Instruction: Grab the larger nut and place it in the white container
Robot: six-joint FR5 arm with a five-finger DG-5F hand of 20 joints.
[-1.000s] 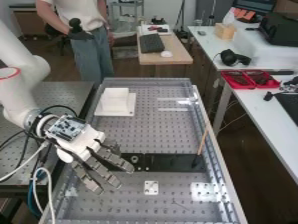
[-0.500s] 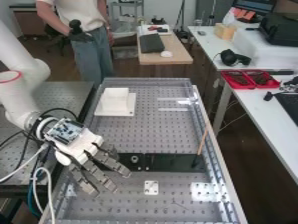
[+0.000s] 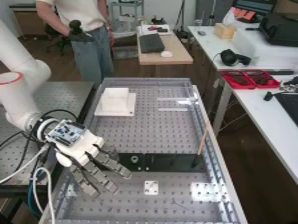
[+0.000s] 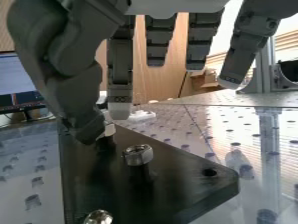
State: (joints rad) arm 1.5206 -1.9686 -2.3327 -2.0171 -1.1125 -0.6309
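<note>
Sitting on the black plate [image 4: 189, 182] is a metal nut [image 4: 138, 154] — can't tell if it's the larger one. Hand's [image 3: 81, 146] nearby, fingers pretty straight and spread apart — thumb [image 4: 85, 107] hanging by a dark post [image 4: 105, 144].

No text, label, brand, number or sign can be read in either view.

Nut [image 4: 138, 155]: bright metal, glossy, sharp highlights. Dark plate [image 4: 189, 177]: smooth, low satin sheen; material unclear. Perforated bench top [image 4: 229, 132]: smooth, glossy, mirror-like in patches. White container [image 3: 116, 97]: matt, plastic-looking. Hand [image 3: 85, 146]: fingers matt, plastic-looking. Small desk [image 3: 159, 58]: light wood look.
</note>
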